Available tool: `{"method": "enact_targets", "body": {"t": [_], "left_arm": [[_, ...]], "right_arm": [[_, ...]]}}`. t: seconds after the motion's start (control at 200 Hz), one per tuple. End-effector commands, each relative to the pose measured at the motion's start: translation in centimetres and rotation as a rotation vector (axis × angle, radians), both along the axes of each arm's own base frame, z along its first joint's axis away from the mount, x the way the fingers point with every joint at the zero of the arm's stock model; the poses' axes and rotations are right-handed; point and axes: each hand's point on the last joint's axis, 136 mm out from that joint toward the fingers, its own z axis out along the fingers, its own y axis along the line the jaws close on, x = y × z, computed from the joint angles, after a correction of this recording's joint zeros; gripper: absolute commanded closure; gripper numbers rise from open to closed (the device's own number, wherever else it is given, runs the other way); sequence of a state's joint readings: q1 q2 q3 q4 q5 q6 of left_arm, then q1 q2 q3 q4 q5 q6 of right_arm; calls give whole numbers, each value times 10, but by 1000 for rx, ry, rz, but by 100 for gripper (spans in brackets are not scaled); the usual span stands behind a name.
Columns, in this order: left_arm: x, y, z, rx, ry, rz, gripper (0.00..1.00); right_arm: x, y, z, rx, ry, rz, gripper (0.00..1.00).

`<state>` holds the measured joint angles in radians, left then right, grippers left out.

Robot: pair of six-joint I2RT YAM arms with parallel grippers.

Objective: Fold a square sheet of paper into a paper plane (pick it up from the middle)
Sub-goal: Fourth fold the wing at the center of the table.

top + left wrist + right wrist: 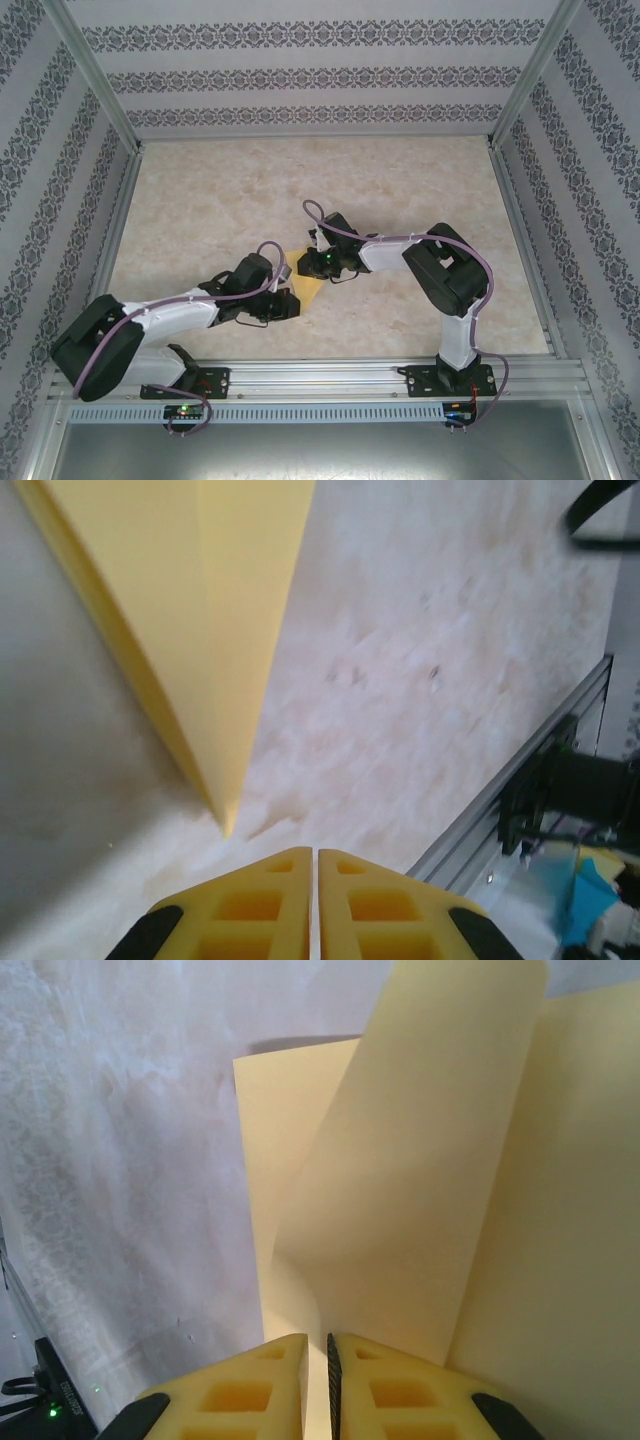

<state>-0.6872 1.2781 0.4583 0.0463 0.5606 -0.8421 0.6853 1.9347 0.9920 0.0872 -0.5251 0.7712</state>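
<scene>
While the right gripper (318, 1338) is poised at a raised flap of the paper plane (420, 1160) with nearly closed jaws, the left gripper (313, 852) is sitting closed and empty, the plane's tip just ahead of it. From above, the left arm (170, 315) and right arm (400, 250) are bending inward, covering most of the paper.

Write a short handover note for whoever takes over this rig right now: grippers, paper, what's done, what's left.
Left gripper: shut, empty, just short of the pointed tip of the paper.
Right gripper: slightly open at a raised flap of the paper.
Paper: between the grippers over the table, already folded to a narrow point.
Left to do: probably flatten the raised flap and finish the folding.
</scene>
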Motion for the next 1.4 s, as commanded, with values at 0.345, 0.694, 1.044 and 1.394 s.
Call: {"method": "enact_targets", "body": {"t": [0.345,0.694,1.044,1.394], "left_arm": [[55,-4,5,19,-121,204,87],[59,-16,-8,11,-73,190,86],[45,14,-49,197,70,278,90],[13,33,-91,263,226,307,94]], "right_arm": [[-18,-23,-45,-125,79,-33,85],[-18,-22,-43,-115,80,-39,84],[-13,-19,-37,-91,71,-40,84],[16,-11,24,53,-27,-42,82]]}}
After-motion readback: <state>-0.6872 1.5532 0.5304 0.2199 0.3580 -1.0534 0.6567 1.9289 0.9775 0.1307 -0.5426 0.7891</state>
